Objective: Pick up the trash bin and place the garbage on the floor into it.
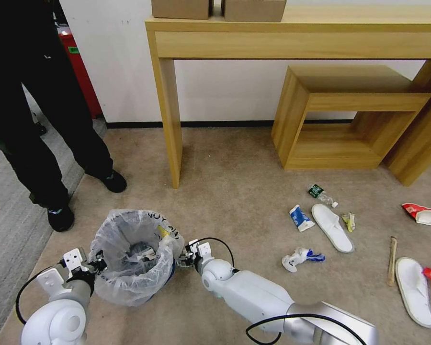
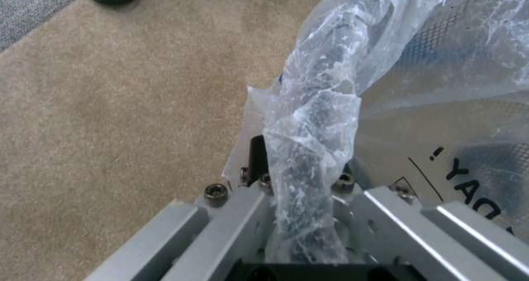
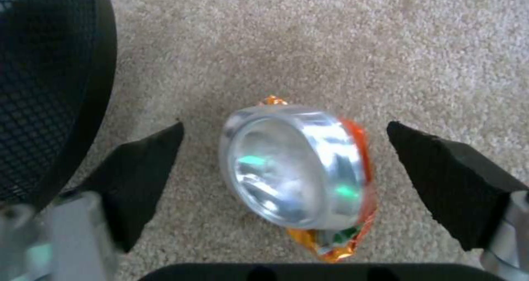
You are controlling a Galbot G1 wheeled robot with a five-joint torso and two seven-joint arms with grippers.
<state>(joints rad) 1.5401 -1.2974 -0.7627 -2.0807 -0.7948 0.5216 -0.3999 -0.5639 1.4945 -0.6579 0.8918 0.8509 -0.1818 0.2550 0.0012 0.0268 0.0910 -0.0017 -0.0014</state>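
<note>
Beige carpet floor (image 1: 234, 191) runs from a white wall and a pale wooden bench (image 1: 292, 38) on the far side down to the robot, with a grey carpet strip along the left. Near the robot on the left stands the trash bin (image 1: 129, 282), its clear wrinkly liner bag (image 2: 314, 120) folded over the rim. The left gripper (image 1: 92, 266) is at the bin's left edge, closed on the rim with the bag plastic bunched between its fingers, as the left wrist view shows. The right gripper (image 3: 281, 165) hangs just right of the bin with its black pads (image 3: 441, 169) spread wide, one on each side of a crushed silver can (image 3: 297, 169) that lies on its side on the carpet, not yet touched.

More garbage lies well to the right: two white slippers (image 1: 331, 226), a clear bottle with a green label (image 1: 321, 193), white-blue paper scraps (image 1: 299, 257), a wooden stick (image 1: 392, 260) and red wrappers (image 1: 419, 213).

By my reading the bin is already secured and the step in hand is picking up the can. The next move calls for lowering the right gripper squarely over the can and closing across its flattened body, taking care that the rounded metal does not squirt out from between the pads, then carrying it over the bin's open mouth.
</note>
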